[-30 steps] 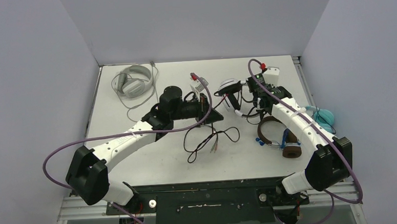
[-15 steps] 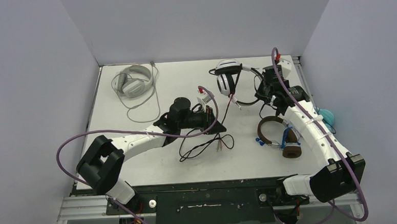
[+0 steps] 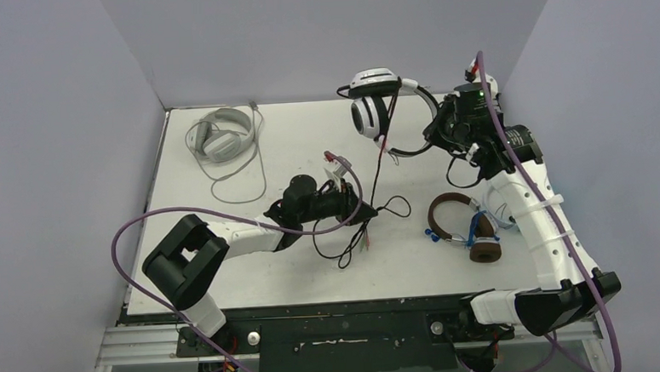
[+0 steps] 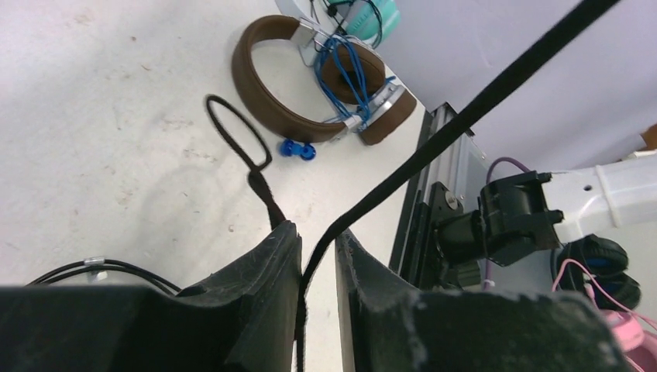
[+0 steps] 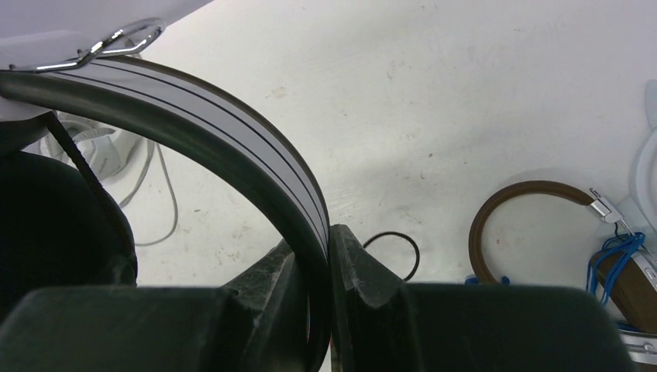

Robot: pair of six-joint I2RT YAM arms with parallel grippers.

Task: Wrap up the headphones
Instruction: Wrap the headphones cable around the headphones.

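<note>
**Cable strung taut between two grippers**

Right end effector (image 5: 324, 256) pressed together on the band (image 5: 232, 132) of the black-and-white headset (image 3: 375, 107). Band seen edge-on between the fingers in the wrist view. Headset up off the bench (image 3: 227, 242) at far right, earcups hanging to the left of that grip.

Left end effector (image 4: 318, 248) low near bench centre, part open around the black cable (image 4: 465, 116). Only a thin slot between its fingers, partly filled by the cable.

Key relation: free span of cable near-straight from the left fingers, up, away and slightly right to the earcup. Long axis roughly near-to-far in the top view. Slack looped on the bench just beside the left fingers; plug end too small to make out.

Left arm nearer the slack, right arm nearer the headset. Probably mid-wrap: next turn likely needs the span carried round band or cups. Little play in the line, so some risk of it slipping the fingers.

Brown headset (image 3: 461, 222), blue cord bunched at one cup, on the bench under the right arm. Grey headset (image 3: 220, 134) far left, well apart.
</note>
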